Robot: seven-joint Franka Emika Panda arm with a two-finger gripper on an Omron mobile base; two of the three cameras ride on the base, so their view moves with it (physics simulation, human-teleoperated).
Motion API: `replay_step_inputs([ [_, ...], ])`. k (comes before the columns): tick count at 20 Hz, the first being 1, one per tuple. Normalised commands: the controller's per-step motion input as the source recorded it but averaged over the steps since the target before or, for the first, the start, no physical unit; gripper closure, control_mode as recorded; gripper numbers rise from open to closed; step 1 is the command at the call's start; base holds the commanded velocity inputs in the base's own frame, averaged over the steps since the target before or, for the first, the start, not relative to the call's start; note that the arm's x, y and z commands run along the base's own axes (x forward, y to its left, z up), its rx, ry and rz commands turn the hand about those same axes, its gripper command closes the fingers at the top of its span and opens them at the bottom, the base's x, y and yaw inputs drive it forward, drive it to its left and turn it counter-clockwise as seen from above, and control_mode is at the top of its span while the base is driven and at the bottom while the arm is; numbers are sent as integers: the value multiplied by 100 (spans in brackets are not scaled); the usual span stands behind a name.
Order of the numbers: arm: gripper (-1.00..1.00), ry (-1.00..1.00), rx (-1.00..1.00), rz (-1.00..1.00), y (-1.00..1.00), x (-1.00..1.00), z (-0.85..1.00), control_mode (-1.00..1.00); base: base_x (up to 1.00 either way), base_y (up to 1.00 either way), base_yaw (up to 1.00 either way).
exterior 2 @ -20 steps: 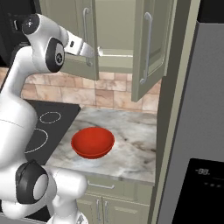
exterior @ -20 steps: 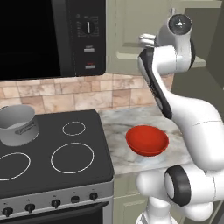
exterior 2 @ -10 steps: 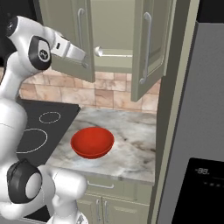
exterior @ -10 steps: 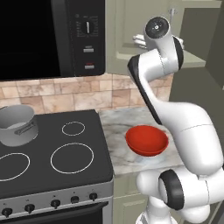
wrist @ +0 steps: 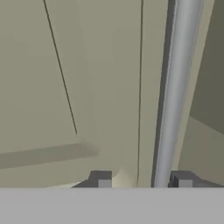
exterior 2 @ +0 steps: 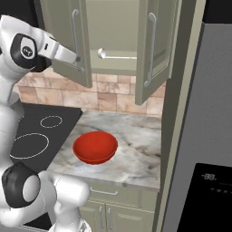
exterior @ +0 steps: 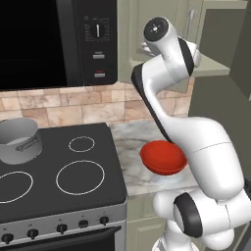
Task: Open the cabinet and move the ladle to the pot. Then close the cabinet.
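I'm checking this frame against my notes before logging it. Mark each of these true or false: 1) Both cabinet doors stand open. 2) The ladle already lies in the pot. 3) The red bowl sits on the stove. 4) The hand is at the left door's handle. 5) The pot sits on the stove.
1) True. Both doors of the cabinet are swung out.
2) False. The ladle lies on the cabinet shelf; the pot looks empty.
3) False. The red bowl sits on the marble counter, beside the stove.
4) True. The hand has its fingertips on either side of the bar handle.
5) True. It sits at the stove's back left.
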Motion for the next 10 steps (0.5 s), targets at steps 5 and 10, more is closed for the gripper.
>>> replay_step_inputs([
  [5,100,8,-2,-2,56,-2,0,-100,0,0,0],
  [10,100,2,-2,0,52,-6,0,-100,0,0,0],
])
